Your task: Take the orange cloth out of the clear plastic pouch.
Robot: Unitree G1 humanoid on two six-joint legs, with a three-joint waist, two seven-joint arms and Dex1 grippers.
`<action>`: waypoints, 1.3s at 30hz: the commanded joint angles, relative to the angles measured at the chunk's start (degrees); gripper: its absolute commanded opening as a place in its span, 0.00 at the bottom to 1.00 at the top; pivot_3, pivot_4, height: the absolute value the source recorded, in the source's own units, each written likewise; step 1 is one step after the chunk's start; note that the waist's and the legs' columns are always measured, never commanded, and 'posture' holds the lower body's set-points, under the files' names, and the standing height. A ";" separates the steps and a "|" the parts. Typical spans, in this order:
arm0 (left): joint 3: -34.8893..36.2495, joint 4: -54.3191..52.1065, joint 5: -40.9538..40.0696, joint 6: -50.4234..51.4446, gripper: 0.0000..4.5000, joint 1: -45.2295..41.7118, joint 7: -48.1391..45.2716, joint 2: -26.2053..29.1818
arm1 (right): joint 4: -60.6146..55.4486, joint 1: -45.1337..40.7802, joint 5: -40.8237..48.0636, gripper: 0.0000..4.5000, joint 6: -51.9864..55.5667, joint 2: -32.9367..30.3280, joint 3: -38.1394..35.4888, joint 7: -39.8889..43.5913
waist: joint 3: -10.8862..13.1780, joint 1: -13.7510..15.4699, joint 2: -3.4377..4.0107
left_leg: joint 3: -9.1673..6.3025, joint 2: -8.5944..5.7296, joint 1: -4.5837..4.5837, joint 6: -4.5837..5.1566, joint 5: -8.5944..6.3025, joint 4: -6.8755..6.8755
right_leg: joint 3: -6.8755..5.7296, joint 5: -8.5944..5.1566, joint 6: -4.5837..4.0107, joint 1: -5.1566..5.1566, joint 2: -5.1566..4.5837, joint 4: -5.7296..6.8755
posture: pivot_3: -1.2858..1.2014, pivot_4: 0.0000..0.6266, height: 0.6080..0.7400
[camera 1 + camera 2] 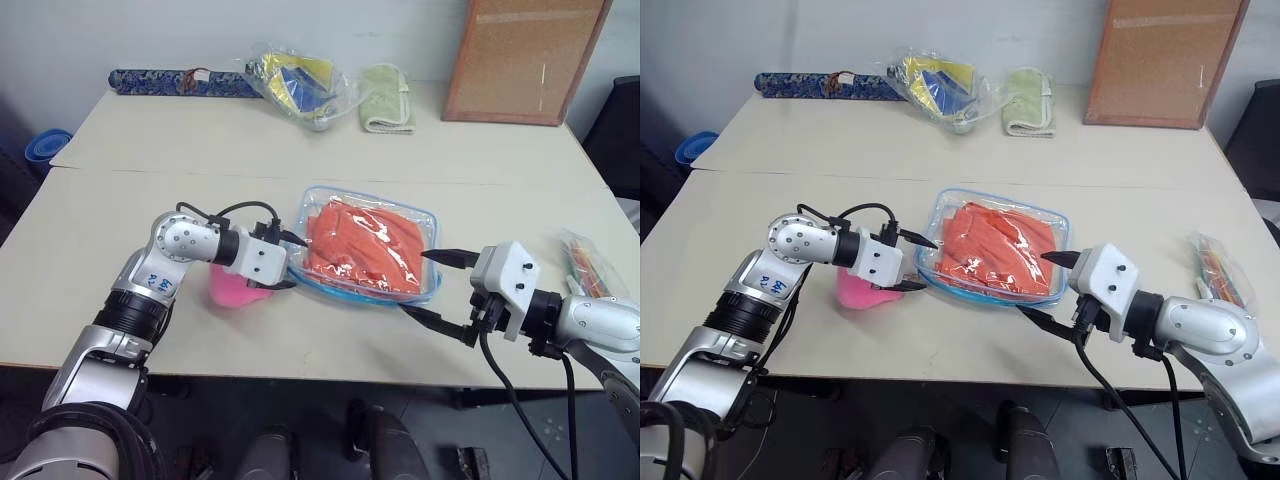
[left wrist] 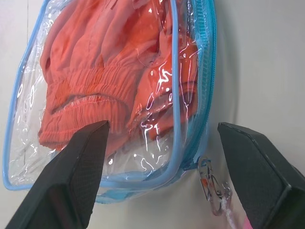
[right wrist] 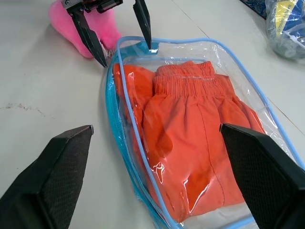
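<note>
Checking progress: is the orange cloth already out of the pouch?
No, the orange cloth lies inside the clear plastic pouch.

Head cameras overlook the table [image 1: 150, 150]; wrist cameras closely face, seemingly oppositely, the pouch [image 2: 190, 71].

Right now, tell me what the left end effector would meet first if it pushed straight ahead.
Probably the clear plastic pouch: the left end effector, open, points at its zipper corner, the orange cloth just behind.

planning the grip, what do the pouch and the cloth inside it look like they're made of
The clear plastic pouch: likely glossy, flexible vinyl, with glare streaks, wrinkles and light blue zipper edging. The orange cloth: matte soft woven fabric, probably thin, creased, with a gathered elastic-looking hem.
</note>
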 commanded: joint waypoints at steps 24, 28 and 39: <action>5.15 -15.48 -17.98 49.77 0.01 2.35 -0.55 -5.87 | -4.68 1.48 1.38 1.00 0.58 0.70 -3.07 -1.01 | 0.00 0.21 0.00 | -0.06 -0.05 -0.01 0.03 0.02 0.02 | 0.01 0.00 0.04 0.04 0.03 0.01 | 0.52 0.24 1.00; 6.10 -18.25 -19.25 59.70 0.01 1.87 4.01 -8.84 | -7.80 4.57 2.28 1.00 2.14 1.66 -3.96 -2.87 | -0.01 0.04 -0.01 | -0.09 -0.04 -0.01 0.02 0.02 0.01 | 0.02 0.00 0.05 0.06 0.03 0.01 | 0.52 0.24 1.00; 7.19 -22.66 -22.52 67.97 0.00 0.95 11.10 -14.32 | -6.14 5.10 -5.45 0.72 3.86 5.49 3.96 -10.41 | -0.01 -0.02 -0.01 | -0.07 -0.04 0.03 -0.04 0.05 0.01 | 0.08 0.00 0.05 0.04 -0.01 0.04 | 0.52 0.24 1.00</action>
